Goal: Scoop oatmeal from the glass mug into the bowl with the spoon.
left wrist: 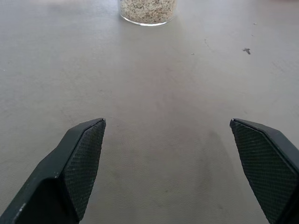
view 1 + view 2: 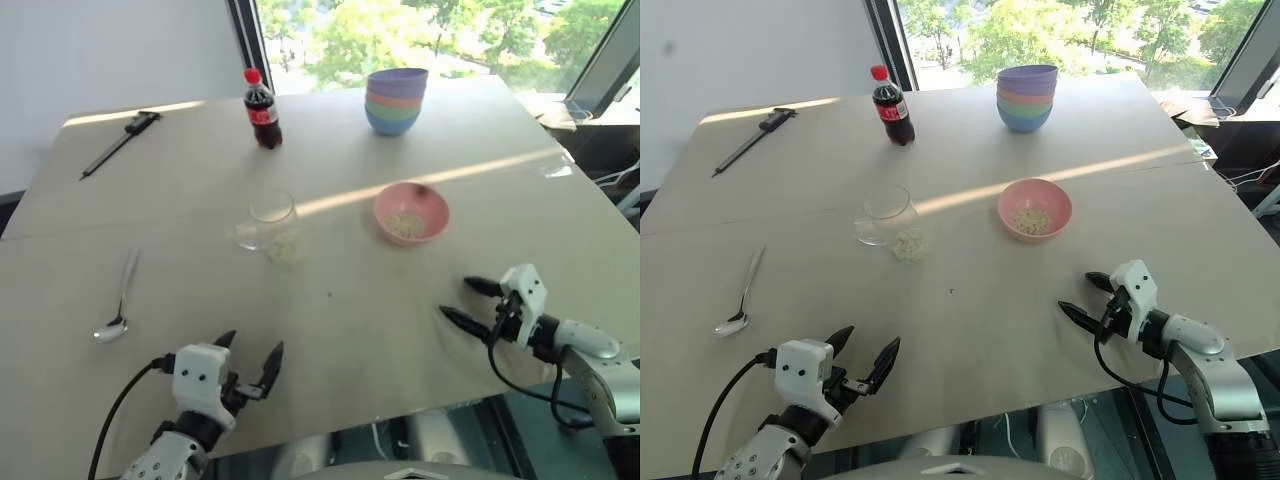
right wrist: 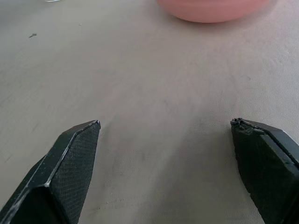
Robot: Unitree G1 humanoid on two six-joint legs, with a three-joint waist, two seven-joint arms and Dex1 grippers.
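Sitting near the middle of the pale surface (image 2: 330,300), the glass mug (image 2: 272,222) holds a low layer of oatmeal (image 2: 285,247) at its base; from the left wrist view its upper part is cut off at the frame edge, so just the flake-filled bottom shows. To its right, well apart, the pink bowl (image 2: 411,213) carries a small heap of pale flakes in its hollow; the right wrist view catches just the bowl's lower wall (image 3: 212,9), the rim lying out of frame. Further back stand a stack of bowls (image 2: 396,100), purple on top, then pink, green and blue, whose insides cannot be seen, and a cola bottle (image 2: 262,110) with a red cap, dark liquid filling it. The mug's handle is hard to make out against the glare on the glass.

The spoon (image 2: 119,300) lies flat at the left side of the surface, head toward the near edge, apart from the mug. A long dark tool (image 2: 120,143) rests at the far left corner.

Both arms hover at the near edge. The left end effector (image 2: 250,365) has its fingers spread wide with nothing between them, and the right end effector (image 2: 467,302) is likewise spread wide and empty, pointing toward the bowl.
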